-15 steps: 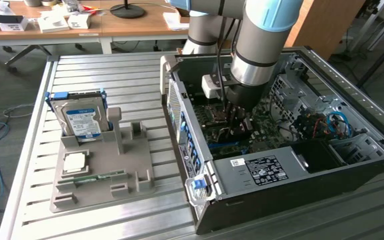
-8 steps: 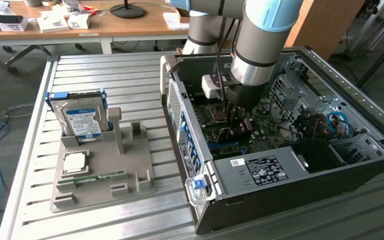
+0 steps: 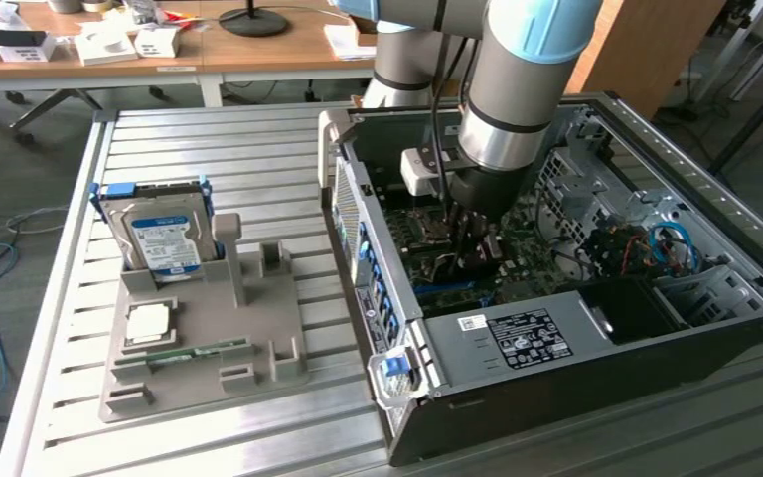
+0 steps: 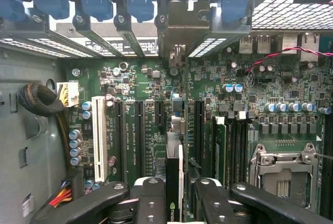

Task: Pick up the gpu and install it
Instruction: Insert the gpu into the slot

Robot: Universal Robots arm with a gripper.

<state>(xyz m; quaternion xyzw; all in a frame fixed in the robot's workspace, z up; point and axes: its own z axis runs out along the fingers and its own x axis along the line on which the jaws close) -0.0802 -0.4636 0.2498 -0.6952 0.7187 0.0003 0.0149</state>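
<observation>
Exterior view: the arm reaches down into the open computer case (image 3: 554,397) on the desk (image 3: 223,149), with the gripper (image 3: 477,258) low over the motherboard (image 3: 441,276), so the pick-up looks done. Wrist view: the fingers (image 4: 151,195) stand narrow, pinching the gpu (image 4: 174,169) edge-on among the black slots (image 4: 199,130). Whether the card touches a slot I cannot tell, and seating looks unfinished.
</observation>
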